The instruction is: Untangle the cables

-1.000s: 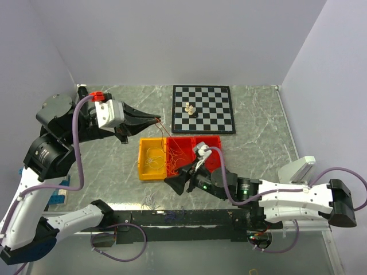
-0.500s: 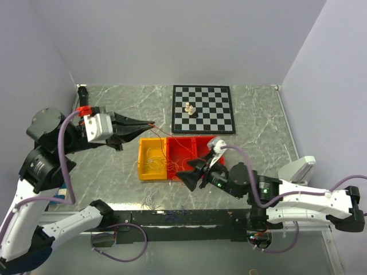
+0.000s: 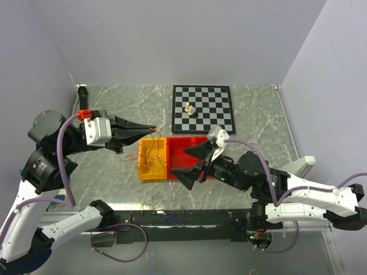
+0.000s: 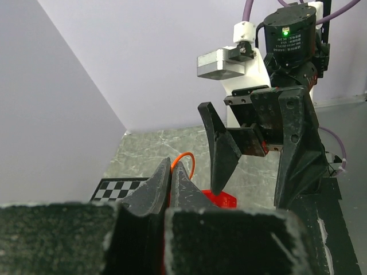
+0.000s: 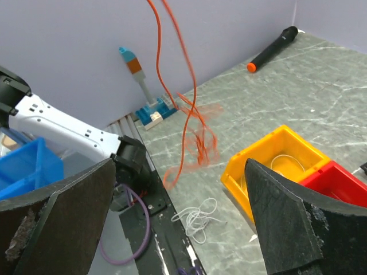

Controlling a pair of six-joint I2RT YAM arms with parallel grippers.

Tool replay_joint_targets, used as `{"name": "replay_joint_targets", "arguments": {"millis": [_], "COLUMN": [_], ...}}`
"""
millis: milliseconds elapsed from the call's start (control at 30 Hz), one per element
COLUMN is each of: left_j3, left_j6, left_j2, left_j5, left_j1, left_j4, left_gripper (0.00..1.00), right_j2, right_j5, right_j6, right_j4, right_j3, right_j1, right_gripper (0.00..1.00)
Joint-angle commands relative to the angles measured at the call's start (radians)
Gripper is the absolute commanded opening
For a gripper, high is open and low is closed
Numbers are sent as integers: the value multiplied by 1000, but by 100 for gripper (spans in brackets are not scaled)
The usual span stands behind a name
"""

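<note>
Since the earlier top view, the right claw (image 3: 178, 161) is being shown with its jaws thrown fully apart, where they were partly closed over the red plastic bin (image 3: 180, 139), and nothing is being gripped between them now. Over the same interval the hair-thin orange flexible wires (image 3: 150, 156) are being carried leftward, out of the red bin and over the yellow plastic bin (image 3: 143, 175), with one strand trailing just beyond its left wall. They are being pinched at the top by the left claw (image 3: 150, 126), whose fingers are being kept pressed tightly together (in the left wrist view an orange loop (image 4: 184, 160) is being shown rising just behind the closed tips). In the right wrist view the orange wires (image 5: 194, 97) are being seen hanging free above the marble-patterned table (image 5: 321, 86), gathered into a small knot low down. A little white wire bundle (image 5: 195, 217) is being left on the table near the arms' edge. The release is being read as the orange wires being let hang free while they are untangled. The knot probably still needs to be worked loose.
</note>
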Motion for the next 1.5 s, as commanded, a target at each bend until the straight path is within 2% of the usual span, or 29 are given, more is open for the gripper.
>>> {"name": "replay_joint_targets", "arguments": {"millis": [0,167,333,633,867,1033,1300,1467], "left_j3": [45,135,194,234,257,269,271,281], "left_j6": [9,38,44,30,17,21,-5,-46], "left_j2": [-1,19,34,57,65,67,79,90], "left_j5": [11,5,12,20,23,18,32,48], "left_j1": [5,5,5,14,23,30,48,74], "left_j4": [22,-14,-40,-18,-8,-8,12,38], "left_gripper": [1,1,1,1,1,1,1,1], "right_j2": [-66,-126,-137,-92,24,60,83,158], "right_j5": [-1,72,95,-3,-139,-210,-155,-55], "right_j6": [-33,33,74,70,36,73,87,90], "right_j4": [-27,-60,-86,-29,20,78,233,308], "right_j3": [3,-101,-129,-113,-73,-106,-126,-104], "right_j1": [-3,-8,-39,-88,-102,-103,-105,-111], "right_gripper": [99,88,71,71,64,64,64,48]}}
